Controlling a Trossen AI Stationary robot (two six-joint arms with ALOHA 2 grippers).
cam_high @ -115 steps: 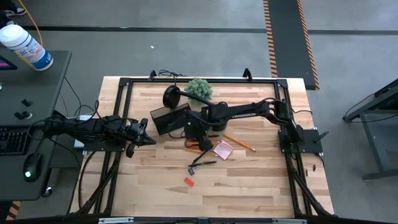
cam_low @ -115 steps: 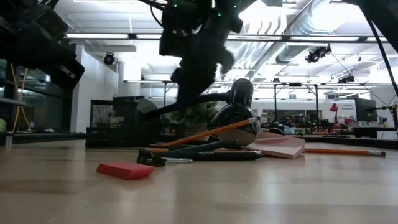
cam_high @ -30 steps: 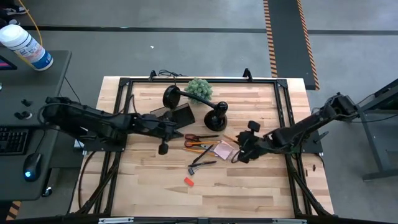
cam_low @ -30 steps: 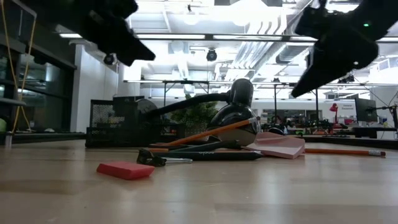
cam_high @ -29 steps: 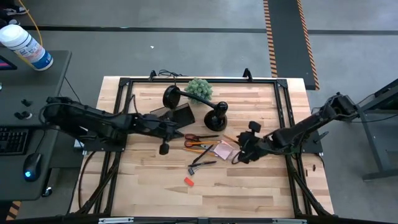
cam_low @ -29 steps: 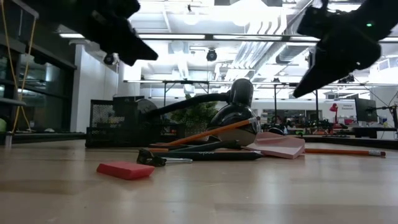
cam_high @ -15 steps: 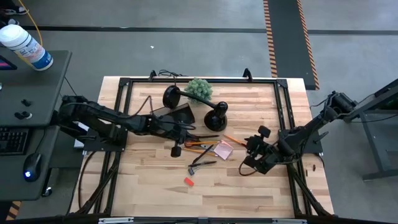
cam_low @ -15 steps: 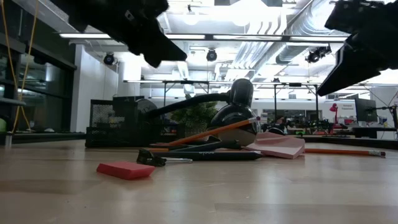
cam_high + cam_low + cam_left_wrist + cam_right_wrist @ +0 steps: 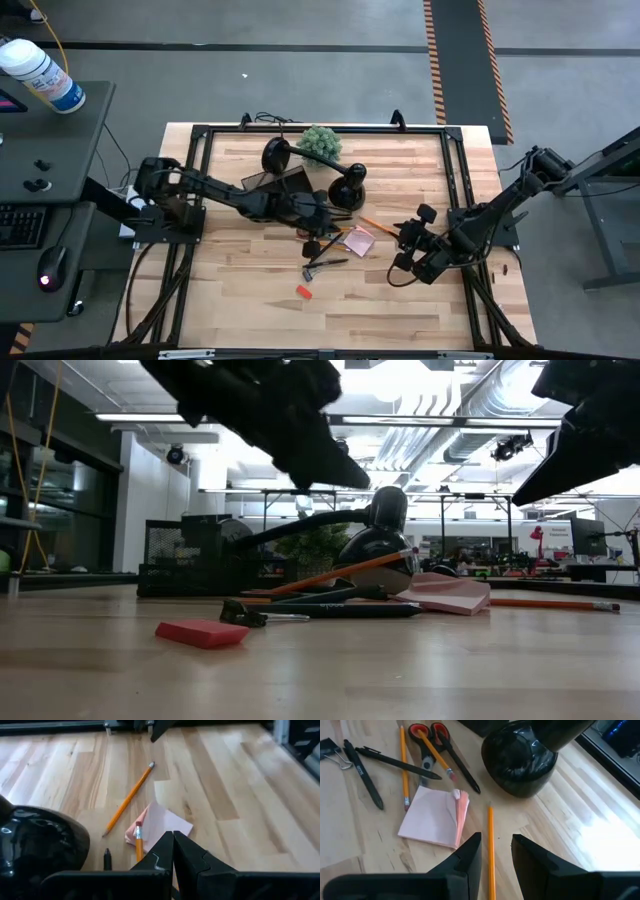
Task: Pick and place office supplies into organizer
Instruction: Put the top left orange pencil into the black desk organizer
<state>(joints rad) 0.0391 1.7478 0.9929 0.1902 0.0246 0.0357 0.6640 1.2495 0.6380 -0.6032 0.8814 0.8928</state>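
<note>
We judge the job barely begun: every supply we can make out lies loose on the table, and neither gripper carries anything.

The organizer [image 9: 272,183] sits at the far side of the table, left of the lamp base [image 9: 347,192] and near the green plant [image 9: 321,142]. From above we cannot tell whether anything is already in its compartments.

Near the table's middle, the red-and-black-handled scissors [image 9: 431,740] lie just left of the pink sticky-note pad [image 9: 359,241], with one pencil [image 9: 436,755] lying across them. A second pencil [image 9: 403,762] lies beside the pad, and a third pencil [image 9: 384,229] lies alone on the pad's right. Two black pens [image 9: 395,763] and a binder clip [image 9: 332,747] rest nearer us, and the small red item [image 9: 304,291] lies nearest of all, apart from the rest.

The left gripper [image 9: 312,246] hangs with its fingers pressed together over the scissors and pens, empty. The right gripper [image 9: 405,262] hovers to the right of the pad, its fingers parted a moderate way, also empty.

So all the picking and placing looks to be left; from its position, the left arm seems closest to a first grasp.

As for writing, one pen carries a small pale print on its barrel, too tiny for us to read. The white bottle [image 9: 40,72] on the desk at far left has a blue label we cannot read either.
</note>
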